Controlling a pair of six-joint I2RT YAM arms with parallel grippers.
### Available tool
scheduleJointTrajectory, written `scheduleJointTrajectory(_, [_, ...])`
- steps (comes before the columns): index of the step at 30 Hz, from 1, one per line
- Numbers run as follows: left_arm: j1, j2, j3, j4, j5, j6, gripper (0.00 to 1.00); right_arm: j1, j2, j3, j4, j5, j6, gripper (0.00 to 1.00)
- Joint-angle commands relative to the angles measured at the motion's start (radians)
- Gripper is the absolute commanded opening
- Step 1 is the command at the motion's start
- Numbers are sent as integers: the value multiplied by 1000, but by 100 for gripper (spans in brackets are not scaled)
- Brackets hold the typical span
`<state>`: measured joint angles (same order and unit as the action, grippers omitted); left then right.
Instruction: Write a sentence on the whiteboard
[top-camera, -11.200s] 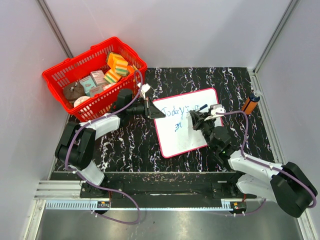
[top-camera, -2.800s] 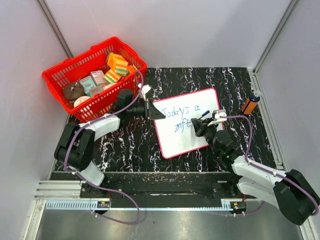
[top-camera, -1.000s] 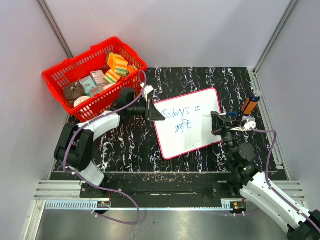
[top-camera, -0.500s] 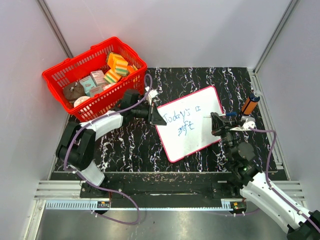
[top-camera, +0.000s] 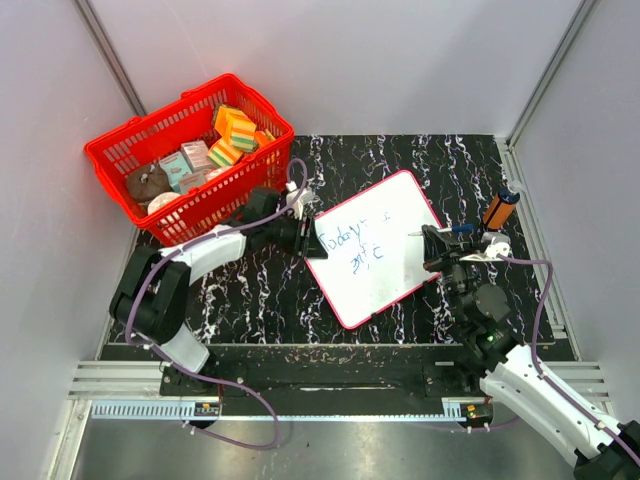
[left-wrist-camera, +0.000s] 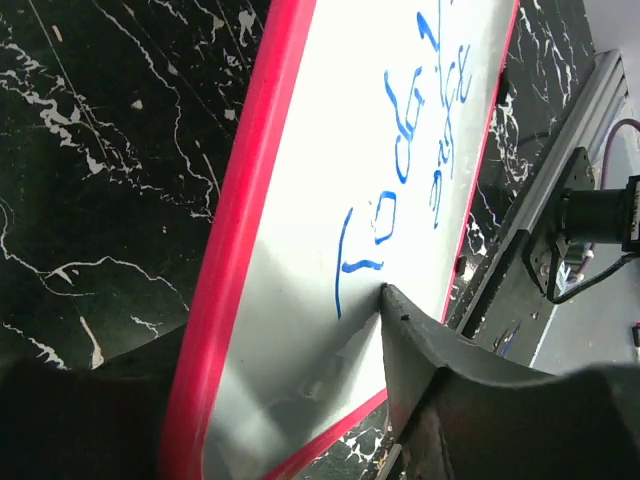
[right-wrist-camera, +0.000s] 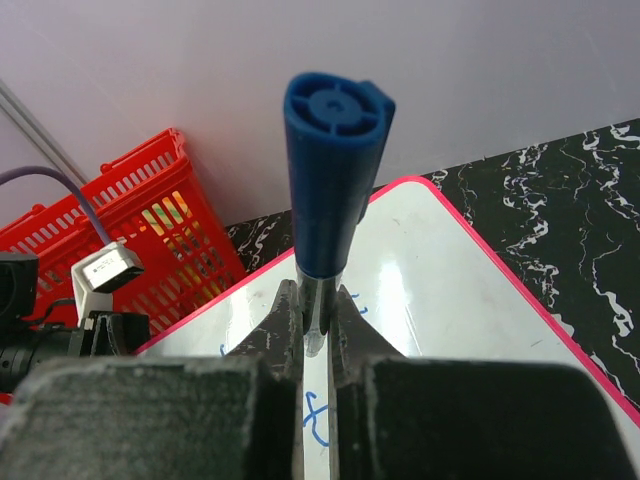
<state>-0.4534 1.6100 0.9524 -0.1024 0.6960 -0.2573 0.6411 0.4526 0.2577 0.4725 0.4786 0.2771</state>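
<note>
I judge this step as resetting the whiteboard (top-camera: 385, 270), the sentence (top-camera: 348, 240) fully written; left hand (top-camera: 308, 240) stands apart astride its left rim; right hand (right-wrist-camera: 315, 300) clamps the marker (right-wrist-camera: 335, 170); next: let go of the board, then back off.

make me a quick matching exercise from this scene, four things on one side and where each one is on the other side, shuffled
1. whiteboard
2. red basket
3. blue marker
4. orange item

a. far left corner
b. right edge of the black table
c. clamped in the right gripper
d. middle of the table

Pairs: 1-d, 2-a, 3-c, 4-b
</note>
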Motion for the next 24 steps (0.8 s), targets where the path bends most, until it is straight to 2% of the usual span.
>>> scheduleJointTrajectory(1, [-21, 11, -43, -111, -228, 151, 57, -3, -2, 41, 14, 26, -4, 0])
scheduleJointTrajectory(10, [-19, -74, -41, -112, -266, 144, 77, -3, -3, 38, 8, 26, 1, 0])
scheduleJointTrajectory(12, [-19, -90, -43, -117, -271, 135, 84, -1, -3, 38, 8, 26, 2, 0])
scheduleJointTrajectory(24, [-18, -252, -29, -132, -305, 79, 96, -3, 0, 41, -5, 35, 4, 0])
